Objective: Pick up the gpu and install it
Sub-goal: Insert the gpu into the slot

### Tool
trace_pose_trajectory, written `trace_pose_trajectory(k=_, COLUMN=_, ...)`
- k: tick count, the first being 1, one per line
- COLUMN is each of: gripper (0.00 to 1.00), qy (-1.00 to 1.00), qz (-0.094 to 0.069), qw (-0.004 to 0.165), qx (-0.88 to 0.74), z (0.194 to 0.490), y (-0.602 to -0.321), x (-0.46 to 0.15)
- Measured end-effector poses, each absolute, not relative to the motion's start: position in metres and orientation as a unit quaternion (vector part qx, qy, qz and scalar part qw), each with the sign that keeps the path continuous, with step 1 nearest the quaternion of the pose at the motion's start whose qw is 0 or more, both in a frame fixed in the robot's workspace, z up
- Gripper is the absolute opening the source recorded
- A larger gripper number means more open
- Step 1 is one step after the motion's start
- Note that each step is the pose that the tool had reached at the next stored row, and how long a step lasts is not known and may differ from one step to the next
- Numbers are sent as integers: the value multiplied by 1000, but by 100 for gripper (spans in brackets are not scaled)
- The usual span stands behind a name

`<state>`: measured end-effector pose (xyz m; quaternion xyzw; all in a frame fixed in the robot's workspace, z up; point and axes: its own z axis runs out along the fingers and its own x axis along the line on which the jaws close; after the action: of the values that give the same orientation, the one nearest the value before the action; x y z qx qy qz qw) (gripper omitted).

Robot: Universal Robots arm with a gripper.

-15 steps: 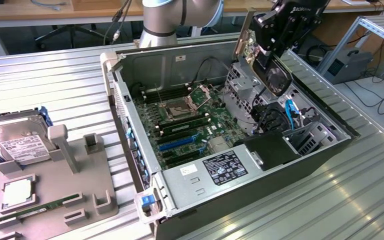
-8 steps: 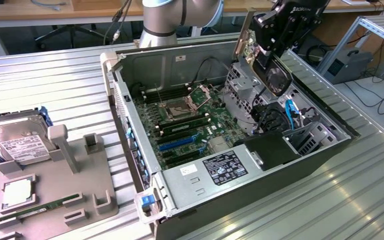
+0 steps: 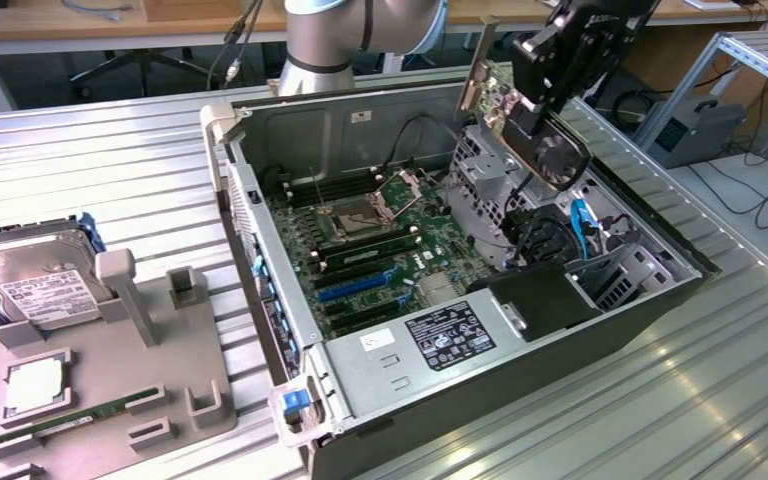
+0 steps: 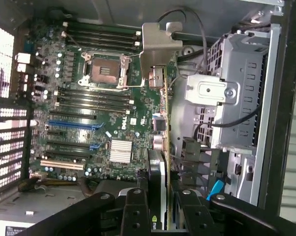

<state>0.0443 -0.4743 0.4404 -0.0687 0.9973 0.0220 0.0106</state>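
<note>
Pincer (image 3: 544, 118) part-closed and clamped on the gpu (image 3: 498, 90), one finger to each face, fingers (image 4: 134, 209) gripping well away from the bracket end. Holds the card upright on edge, a little above the open case (image 3: 398, 440) that stands on the ribbed surface (image 3: 91, 170). Hangs over the drive cage (image 3: 484, 190), touching nothing below. Shows edge-on in the wrist view, as a thin line running from the pincer out to the silvery bracket (image 4: 160, 42) at the far end. Long axis judged roughly level, bracket end pointing away from the pincer. Below and well off to one side of that line, toward the perforated rear wall (image 4: 8, 147): blue slots (image 4: 72, 124) on the board (image 4: 113, 98), lying crosswise to the card as the wrist view gives it. Hence, by the look of it, neither over a slot nor lined up with one. Arm (image 3: 344, 40) rooted beyond the case, reaching across its top, wrist bent so that the pincer points down toward the opening, on the exterior view's right.
</note>
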Motion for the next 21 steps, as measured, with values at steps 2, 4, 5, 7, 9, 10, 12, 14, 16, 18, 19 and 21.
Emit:
trace_pose_trajectory(k=2, gripper=27, qy=995, qz=22, qw=10, qx=-98, z=440, y=-474, x=44)
trace_pose_trajectory(k=4, gripper=27, qy=992, qz=21, qw=9, qx=-127, z=440, y=-474, x=44)
trace_pose_trajectory(k=5, gripper=27, qy=990, qz=20, qw=9, qx=-136, z=440, y=-474, x=44)
trace_pose_trajectory(k=7, gripper=27, qy=987, qz=20, qw=8, qx=-161, z=440, y=-474, x=44)
trace_pose_trajectory(k=9, gripper=27, qy=980, qz=19, qw=7, qx=-198, z=440, y=-474, x=44)
trace_pose_trajectory(k=10, gripper=27, qy=977, qz=19, qw=7, qx=-214, z=440, y=-474, x=44)
trace_pose_trajectory(k=12, gripper=27, qy=972, qz=18, qw=6, qx=-234, z=440, y=-474, x=44)
trace_pose_trajectory(k=14, gripper=27, qy=967, qz=18, qw=6, qx=-255, z=440, y=-474, x=44)
trace_pose_trajectory(k=16, gripper=27, qy=960, qz=17, qw=5, qx=-281, z=440, y=-474, x=44)
trace_pose_trajectory(k=18, gripper=27, qy=947, qz=16, qw=4, qx=-322, z=440, y=-474, x=44)
trace_pose_trajectory(k=19, gripper=27, qy=940, qz=16, qw=4, qx=-341, z=440, y=-474, x=44)
trace_pose_trajectory(k=21, gripper=27, qy=928, qz=14, qw=3, qx=-373, z=440, y=-474, x=44)
